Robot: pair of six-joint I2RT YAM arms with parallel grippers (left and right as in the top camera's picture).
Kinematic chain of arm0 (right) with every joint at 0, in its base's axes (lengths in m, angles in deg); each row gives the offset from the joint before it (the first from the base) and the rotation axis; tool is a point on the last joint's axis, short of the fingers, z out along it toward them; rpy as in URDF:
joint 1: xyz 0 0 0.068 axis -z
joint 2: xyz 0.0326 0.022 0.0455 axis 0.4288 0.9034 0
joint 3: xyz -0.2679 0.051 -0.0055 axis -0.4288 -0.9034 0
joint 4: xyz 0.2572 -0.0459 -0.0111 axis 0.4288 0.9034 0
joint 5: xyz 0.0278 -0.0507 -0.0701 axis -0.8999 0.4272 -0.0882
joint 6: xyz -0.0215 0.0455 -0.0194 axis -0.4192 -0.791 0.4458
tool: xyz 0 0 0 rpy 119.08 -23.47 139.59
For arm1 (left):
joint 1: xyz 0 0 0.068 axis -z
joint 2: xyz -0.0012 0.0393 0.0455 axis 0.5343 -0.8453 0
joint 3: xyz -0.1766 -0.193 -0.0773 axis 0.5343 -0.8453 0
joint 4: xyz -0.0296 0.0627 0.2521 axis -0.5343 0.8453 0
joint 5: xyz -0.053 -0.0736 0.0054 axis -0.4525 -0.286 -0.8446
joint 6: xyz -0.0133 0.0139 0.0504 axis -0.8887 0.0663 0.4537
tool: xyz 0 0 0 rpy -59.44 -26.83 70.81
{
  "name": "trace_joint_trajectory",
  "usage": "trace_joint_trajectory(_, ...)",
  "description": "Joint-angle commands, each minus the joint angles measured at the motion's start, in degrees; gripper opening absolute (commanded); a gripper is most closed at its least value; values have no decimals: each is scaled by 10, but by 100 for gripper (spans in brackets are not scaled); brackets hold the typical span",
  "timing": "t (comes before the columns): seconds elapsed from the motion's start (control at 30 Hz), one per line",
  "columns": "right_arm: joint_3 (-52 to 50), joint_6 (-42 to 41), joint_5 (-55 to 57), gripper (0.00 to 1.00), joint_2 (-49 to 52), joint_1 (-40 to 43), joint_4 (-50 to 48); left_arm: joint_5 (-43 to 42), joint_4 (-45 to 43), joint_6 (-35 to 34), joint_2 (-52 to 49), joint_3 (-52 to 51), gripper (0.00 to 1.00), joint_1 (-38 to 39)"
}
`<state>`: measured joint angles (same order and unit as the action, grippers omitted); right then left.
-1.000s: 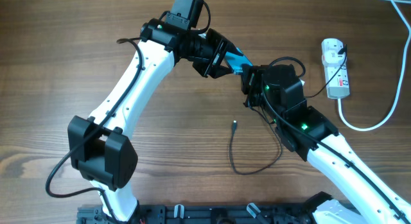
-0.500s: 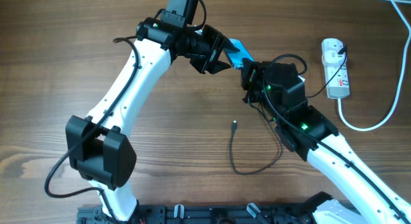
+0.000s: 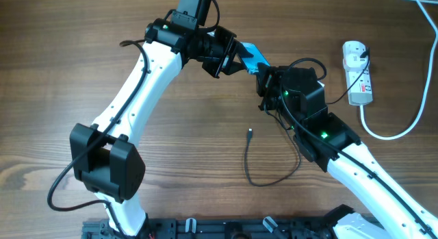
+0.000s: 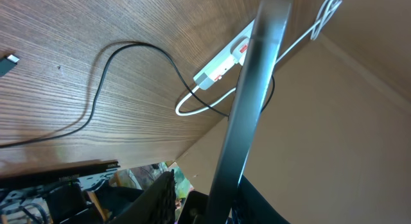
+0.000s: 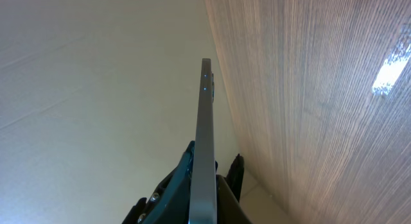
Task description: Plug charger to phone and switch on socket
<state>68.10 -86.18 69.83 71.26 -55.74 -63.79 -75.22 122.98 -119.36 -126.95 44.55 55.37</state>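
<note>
Well, on your wooden table (image 3: 68, 74) the socket (image 3: 358, 73) lies near the right edge. Your left gripper (image 3: 236, 57) is open around one end of the phone (image 3: 254, 55) and your right gripper clamps the other, held aloft between them. The charger (image 3: 248, 157) lies loose on the wood, its tip free.

Both white-and-black arms reach inward; the right gripper (image 3: 262, 78) pinches the flat cyan-screened phone (image 3: 254, 55), the left gripper still open around it.

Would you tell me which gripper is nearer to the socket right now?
Right. The right gripper is on the side of the phone facing the socket; the left gripper is open around the phone's other side, farther away.
</note>
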Motion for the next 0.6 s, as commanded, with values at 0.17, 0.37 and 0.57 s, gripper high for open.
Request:
trace_joint_trajectory(0.17, 9, -4, -25, 4, -13, 0, -10, 5, 2, -5, 17, 5, 33, -2)
trace_joint_trajectory(0.37, 9, -4, -27, 4, -13, 0, -10, -8, -4, -5, 17, 5, 29, -2)
trace_joint_trajectory(0.57, 9, -4, -32, 5, -13, 0, -10, -7, -5, -5, 17, 5, 6, -2)
